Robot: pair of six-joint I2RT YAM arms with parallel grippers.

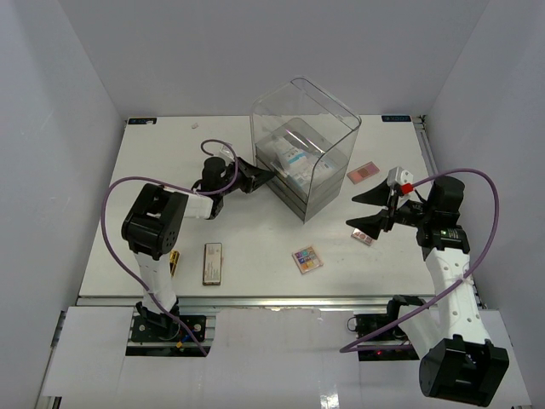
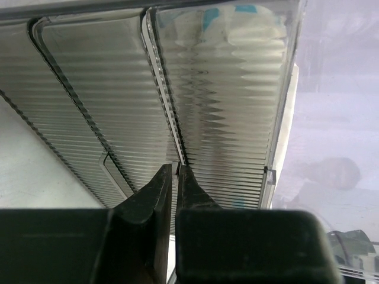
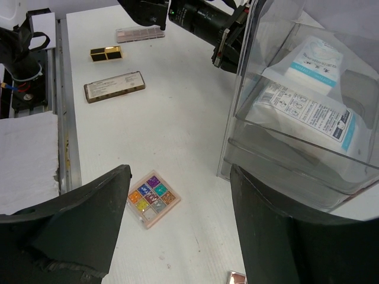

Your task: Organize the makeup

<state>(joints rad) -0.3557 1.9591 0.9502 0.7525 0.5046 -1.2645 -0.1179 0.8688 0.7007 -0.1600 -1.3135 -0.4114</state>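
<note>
Your left pincer [image 2: 175, 168] is pinching narrow, its tips sitting on either side of a thin ribbed edge of the clear drawer box [image 2: 225, 118]. Your right pincer [image 3: 179, 171] is hanging wide and empty over the tabletop [image 3: 177, 118], just beside the box. The white-and-blue sachets [image 3: 308, 112] are lying inside the box. The multicolour square palette [image 3: 152, 199] is sitting below the right pincer. The long beige-brown palette [image 3: 114, 86] and gold lipstick tube [image 3: 106, 54] are lying farther off.
</note>
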